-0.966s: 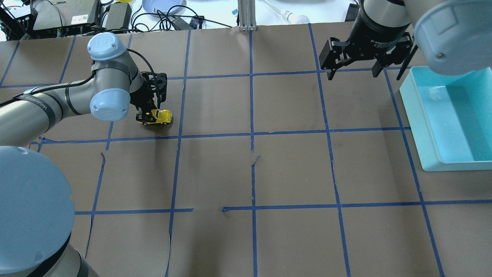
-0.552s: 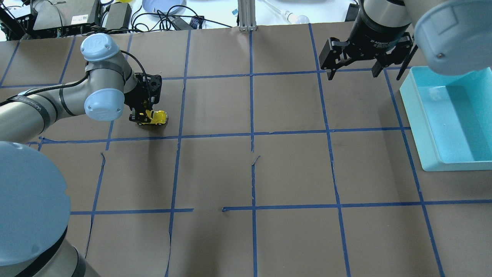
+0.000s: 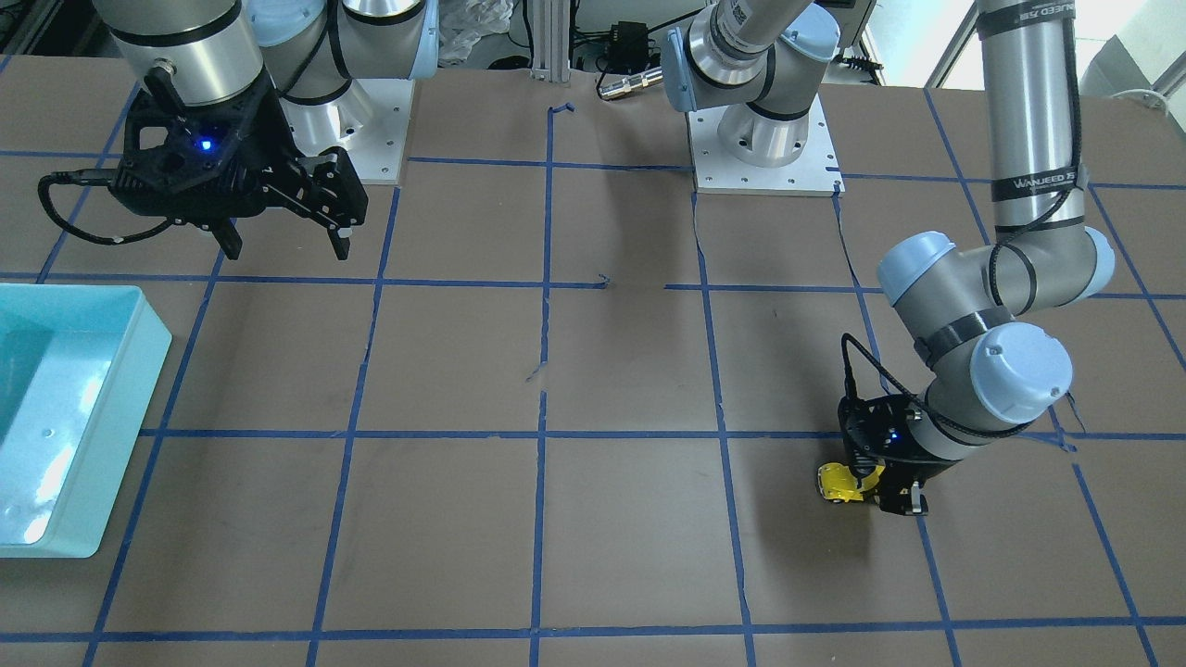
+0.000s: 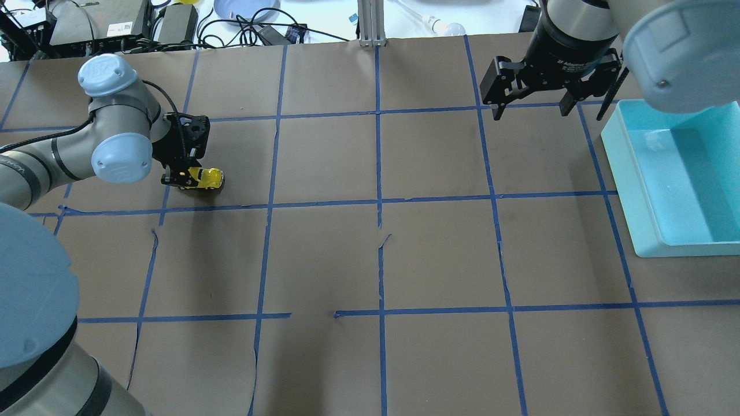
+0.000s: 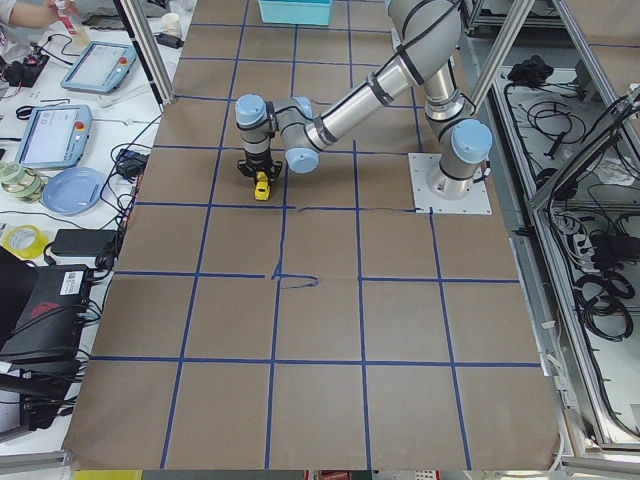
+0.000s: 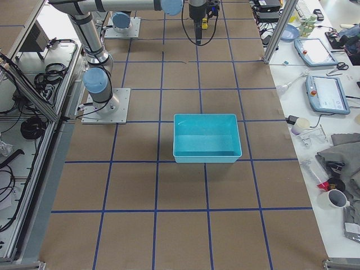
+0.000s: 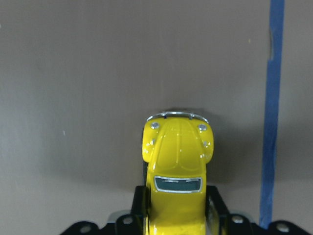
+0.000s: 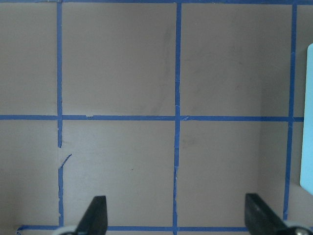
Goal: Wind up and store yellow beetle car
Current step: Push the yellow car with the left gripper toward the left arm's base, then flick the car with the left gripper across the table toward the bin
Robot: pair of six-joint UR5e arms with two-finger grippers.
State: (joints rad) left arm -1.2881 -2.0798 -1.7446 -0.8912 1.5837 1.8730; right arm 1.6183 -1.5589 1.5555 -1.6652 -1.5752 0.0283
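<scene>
The yellow beetle car (image 4: 205,178) sits low on the brown paper at the far left, gripped at its rear. My left gripper (image 4: 186,178) is shut on it. In the left wrist view the car (image 7: 178,161) points away from the camera, its back end between the jaws. It also shows in the front-facing view (image 3: 839,483) and the exterior left view (image 5: 261,186). My right gripper (image 4: 546,112) hangs open and empty above the far right of the table, beside the teal bin (image 4: 636,190). Its fingers (image 8: 95,218) frame bare paper.
The teal bin (image 3: 139,371) is an open, empty-looking tray at the table's right edge. Blue tape lines (image 4: 378,202) grid the brown paper. Cables, boxes and a plate (image 4: 243,8) lie beyond the far edge.
My left gripper has moved to the left along the table, still shut on the yellow car. The right arm has not moved.
</scene>
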